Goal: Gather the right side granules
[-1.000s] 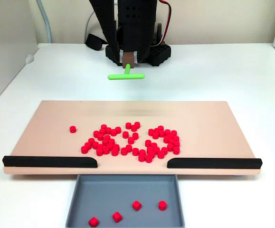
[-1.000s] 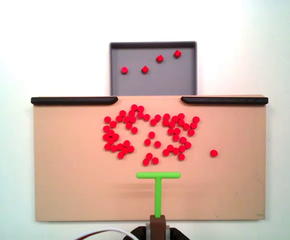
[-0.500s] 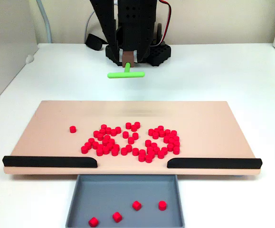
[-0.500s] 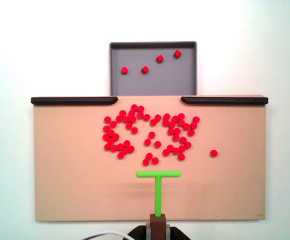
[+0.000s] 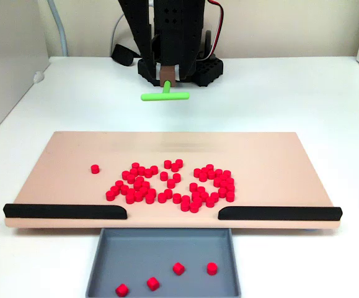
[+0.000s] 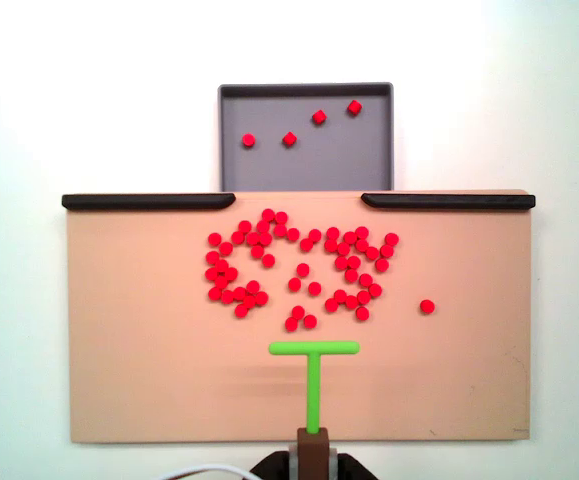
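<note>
While the tool [image 6: 313,440] pinches the stem of the green T-shaped stick [image 6: 313,372], the stick's bar sits above the tan board [image 6: 129,380], near the red granules [image 6: 299,270] but not touching them. Most granules lie in a bunch in the middle of the board, and one sits alone [image 6: 426,306]. Four more lie in the gray tray [image 5: 98,273] by the two black bars [image 5: 64,211].

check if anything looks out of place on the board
One red granule lies alone, apart from the main cluster of granules, toward the board's right side in the top-down fixed view. Four more granules already sit in the grey tray. Nothing looks damaged or spilled.
</note>
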### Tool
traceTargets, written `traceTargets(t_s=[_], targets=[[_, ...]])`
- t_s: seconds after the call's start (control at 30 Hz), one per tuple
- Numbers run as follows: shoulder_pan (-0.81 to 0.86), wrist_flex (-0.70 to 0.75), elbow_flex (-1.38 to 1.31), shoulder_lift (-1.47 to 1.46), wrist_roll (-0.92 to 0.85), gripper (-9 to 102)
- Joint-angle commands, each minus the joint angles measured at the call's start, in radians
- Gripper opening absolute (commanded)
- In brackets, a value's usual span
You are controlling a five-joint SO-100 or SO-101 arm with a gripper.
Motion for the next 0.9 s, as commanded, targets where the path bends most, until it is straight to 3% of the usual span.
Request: traceTargets(t_s=[0.0, 0.87], targets=[[-0.017, 0.002, -0.018, 0.021, 0.028, 0], [-0.018, 0.005, -0.018, -0.005, 0.012, 0]])
